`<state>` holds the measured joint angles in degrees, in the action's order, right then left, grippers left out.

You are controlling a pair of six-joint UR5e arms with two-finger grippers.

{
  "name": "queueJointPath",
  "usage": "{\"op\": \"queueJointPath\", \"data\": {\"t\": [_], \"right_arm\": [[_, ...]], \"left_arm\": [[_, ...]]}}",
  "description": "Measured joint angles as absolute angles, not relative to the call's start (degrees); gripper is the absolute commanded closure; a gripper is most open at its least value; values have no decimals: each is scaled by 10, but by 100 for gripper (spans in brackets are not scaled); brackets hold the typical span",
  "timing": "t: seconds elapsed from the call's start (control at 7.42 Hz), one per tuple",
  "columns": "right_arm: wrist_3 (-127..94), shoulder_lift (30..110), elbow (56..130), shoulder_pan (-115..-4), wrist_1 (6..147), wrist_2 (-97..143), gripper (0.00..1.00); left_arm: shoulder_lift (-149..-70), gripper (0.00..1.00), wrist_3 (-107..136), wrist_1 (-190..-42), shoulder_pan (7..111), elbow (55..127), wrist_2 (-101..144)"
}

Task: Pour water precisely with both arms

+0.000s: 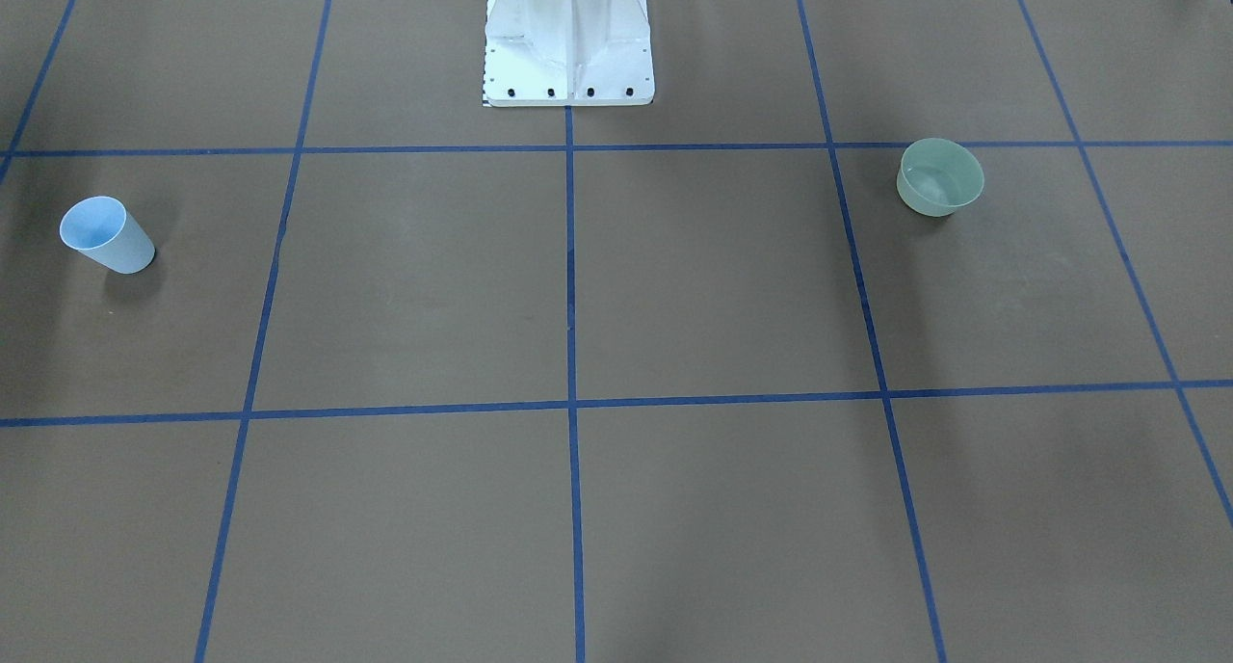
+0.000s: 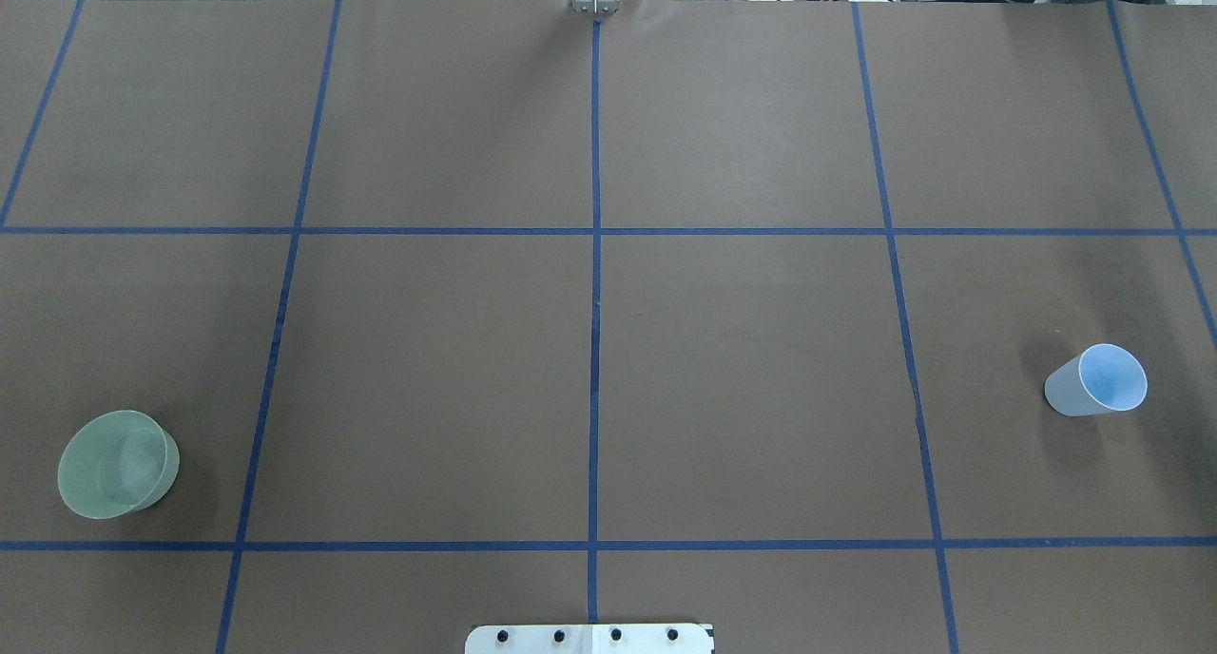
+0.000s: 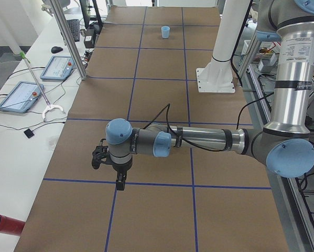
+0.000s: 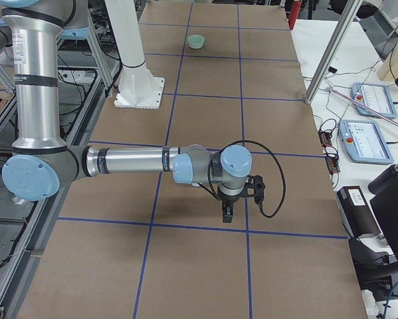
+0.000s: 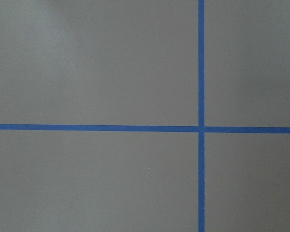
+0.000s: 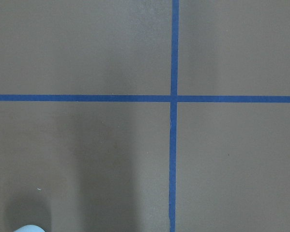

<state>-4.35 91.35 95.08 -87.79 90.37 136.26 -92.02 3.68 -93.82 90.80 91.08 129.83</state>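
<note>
Since left gripper [image 3: 118, 184] and right gripper [image 4: 228, 214] show only in side views, jaw width can't be told; each points down over bare table [image 2: 608, 369]. Green bowl [image 2: 119, 464], no water visible inside, stands far left, left gripper's side. Open room between the 2 vessels. Blue cup [image 2: 1098, 380] stands far right; its rim clips right wrist view's lower-left corner, so right gripper is likely nearer.

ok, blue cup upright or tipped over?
Upright. The blue cup stands on its base, mouth up, in the left side view; the overhead slant looks like perspective.
</note>
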Motion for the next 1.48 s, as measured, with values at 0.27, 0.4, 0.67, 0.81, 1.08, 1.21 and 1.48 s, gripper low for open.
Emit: {"op": "queueJointPath", "data": {"t": [0.27, 0.4, 0.67, 0.81, 1.08, 1.21, 1.48], "right_arm": [[-43, 913, 949, -878, 902, 1363, 1], [-43, 914, 949, -878, 901, 1363, 1], [-43, 914, 949, -878, 901, 1363, 1], [-43, 914, 950, -878, 901, 1364, 1], [-43, 913, 956, -878, 901, 1366, 1], [-42, 911, 959, -878, 901, 1366, 1], [-39, 908, 970, -878, 901, 1365, 1]], "left_arm": [[-920, 0, 36, -939, 908, 912, 1299], [-920, 0, 35, -940, 908, 912, 1299], [-922, 0, 35, -940, 907, 919, 1305], [-924, 0, 36, -940, 907, 924, 1322], [-927, 0, 72, -942, 883, 925, 1366], [-930, 0, 91, -949, 867, 931, 1384], [-926, 0, 140, -965, 844, 952, 1428]]}}
